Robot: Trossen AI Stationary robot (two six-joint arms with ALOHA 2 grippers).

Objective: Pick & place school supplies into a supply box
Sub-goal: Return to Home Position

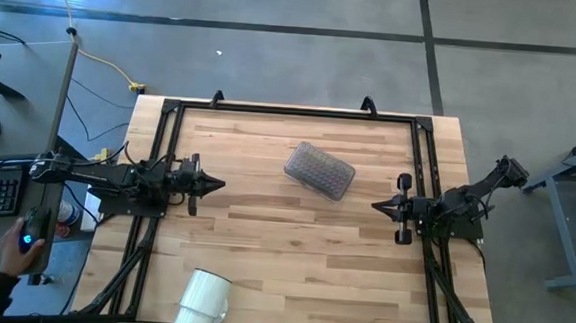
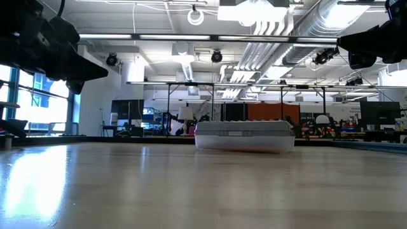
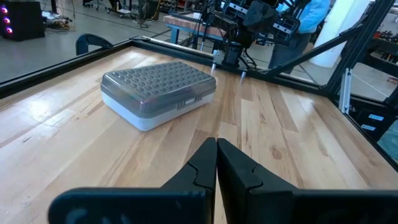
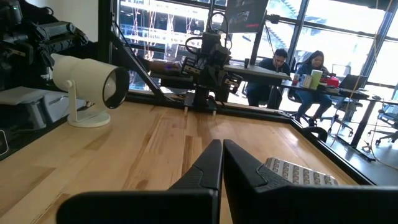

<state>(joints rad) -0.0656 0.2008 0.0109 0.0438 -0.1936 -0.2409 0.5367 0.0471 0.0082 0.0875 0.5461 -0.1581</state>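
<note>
The supply box (image 1: 319, 170) lies closed on the table (image 1: 261, 270), upper centre in the overhead frame, with no pens, pencils or scissors loose around it. The left arm (image 1: 157, 179) and right arm (image 1: 446, 206) sit at mid-left and mid-right, jaws pinched together on nothing, well apart from it. Packing looks finished, with only parking left.

Finding: no text, label, brand, number or sign can be read on any surface in view. The supply box (image 3: 158, 90), lying just ahead of the left gripper (image 3: 216, 142), carries only a moulded bump pattern on its lid (no lettering can be made out on its front latch either).
</note>
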